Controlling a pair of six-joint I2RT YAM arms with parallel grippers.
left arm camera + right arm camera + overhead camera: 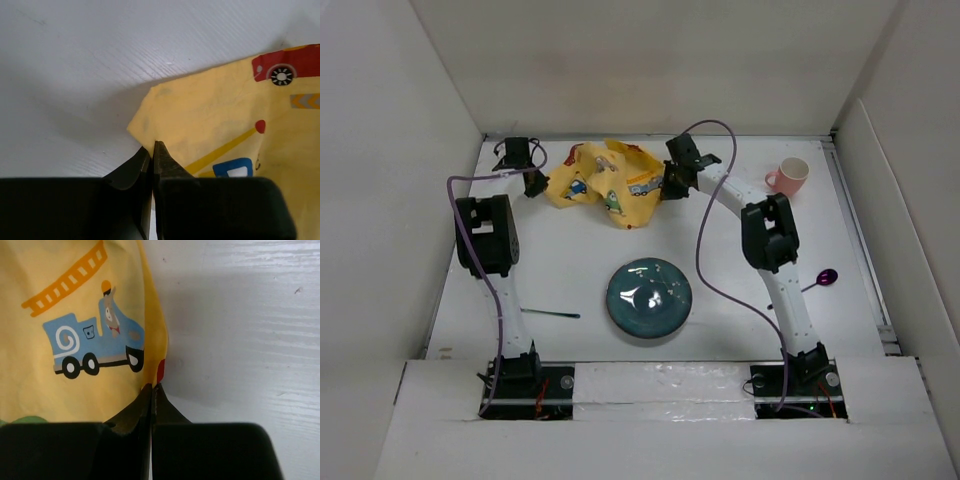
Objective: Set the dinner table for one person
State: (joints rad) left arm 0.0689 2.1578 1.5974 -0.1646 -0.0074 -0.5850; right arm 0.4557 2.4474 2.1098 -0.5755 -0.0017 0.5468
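A yellow placemat (608, 185) printed with toy cars hangs crumpled between my two grippers at the far middle of the white dinner table (570, 270). My left gripper (534, 184) is shut on its left edge; the left wrist view shows the jaws (152, 145) pinching the cloth (220, 125). My right gripper (672, 184) is shut on its right edge; the right wrist view shows the jaws (152, 387) closed on the cloth (75, 330). A dark teal bowl (649, 298) sits near the front middle.
A pink cup (788, 176) stands at the far right. A purple spoon (815, 281) lies right of the right arm. A thin dark utensil (550, 314) lies left of the bowl. White walls (400, 150) edge the table.
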